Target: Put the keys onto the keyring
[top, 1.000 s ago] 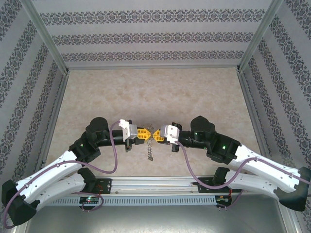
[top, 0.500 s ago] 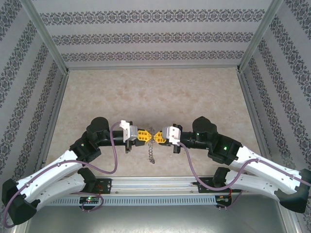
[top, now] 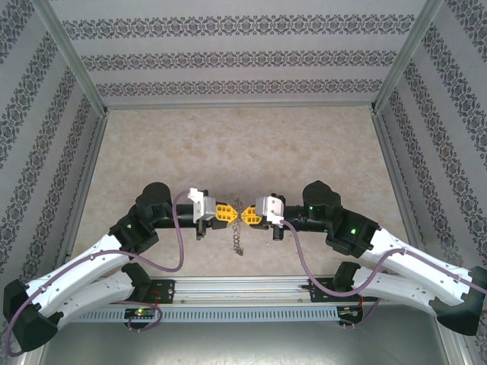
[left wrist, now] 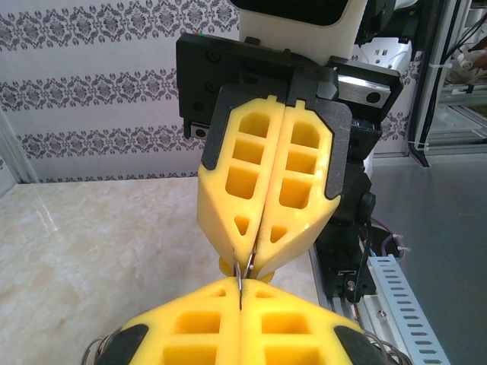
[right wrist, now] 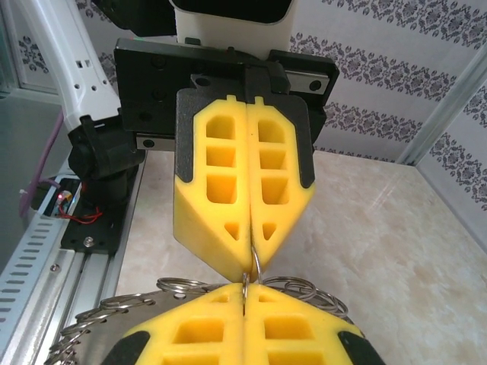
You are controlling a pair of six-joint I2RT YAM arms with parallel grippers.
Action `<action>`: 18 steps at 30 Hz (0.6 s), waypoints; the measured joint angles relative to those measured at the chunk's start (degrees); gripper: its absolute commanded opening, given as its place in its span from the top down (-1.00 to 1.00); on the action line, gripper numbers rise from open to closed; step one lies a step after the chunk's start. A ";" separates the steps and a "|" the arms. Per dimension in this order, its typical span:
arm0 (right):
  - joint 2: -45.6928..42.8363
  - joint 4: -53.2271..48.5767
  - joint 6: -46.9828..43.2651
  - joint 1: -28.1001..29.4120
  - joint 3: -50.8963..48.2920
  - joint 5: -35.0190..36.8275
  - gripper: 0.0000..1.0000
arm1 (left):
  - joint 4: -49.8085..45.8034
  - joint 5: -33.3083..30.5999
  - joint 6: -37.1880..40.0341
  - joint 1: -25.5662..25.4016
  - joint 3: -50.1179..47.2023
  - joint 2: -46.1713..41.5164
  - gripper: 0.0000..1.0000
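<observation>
My left gripper (top: 233,214) and right gripper (top: 245,216) meet tip to tip above the near middle of the table. Both are shut on the keyring (top: 237,237), which dangles limp and chain-like below them. In the left wrist view my left gripper (left wrist: 240,285) pinches a thin wire of the keyring (left wrist: 242,272), and the right gripper's yellow fingers (left wrist: 297,190) clamp the same wire from the opposite side. In the right wrist view my right gripper (right wrist: 245,287) grips that wire, with the keyring's small wire loops (right wrist: 308,289) and flat band (right wrist: 91,323) spread behind my fingers. The keys are out of view.
The beige table top (top: 243,144) is walled by patterned panels on three sides. A metal rail (top: 243,289) with the arm bases runs along the near edge. Purple cables (top: 179,243) loop off both wrists.
Both grippers stay shut, tip to tip. The right arm has shifted slightly to the right and the dangling keyring has swung a little.
</observation>
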 measured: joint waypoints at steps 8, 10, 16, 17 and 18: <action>-0.13 0.63 0.24 -0.35 0.00 -1.55 1.00 | 0.04 0.42 0.00 0.00 0.07 -0.07 1.00; -0.13 0.74 0.50 -0.35 0.00 -1.53 1.00 | 0.00 0.37 0.02 -0.02 0.15 -0.07 1.00; 0.42 0.85 1.44 -0.35 0.11 -0.57 1.00 | -1.09 -2.60 0.90 -0.63 0.17 -1.14 1.00; 0.59 0.83 1.51 -0.35 0.17 -0.26 1.00 | -1.40 -3.48 1.22 -0.94 0.17 -1.44 1.00; 0.79 0.81 1.53 -0.35 0.26 0.00 1.00 | -1.68 -4.46 1.51 -1.20 0.17 -1.70 1.00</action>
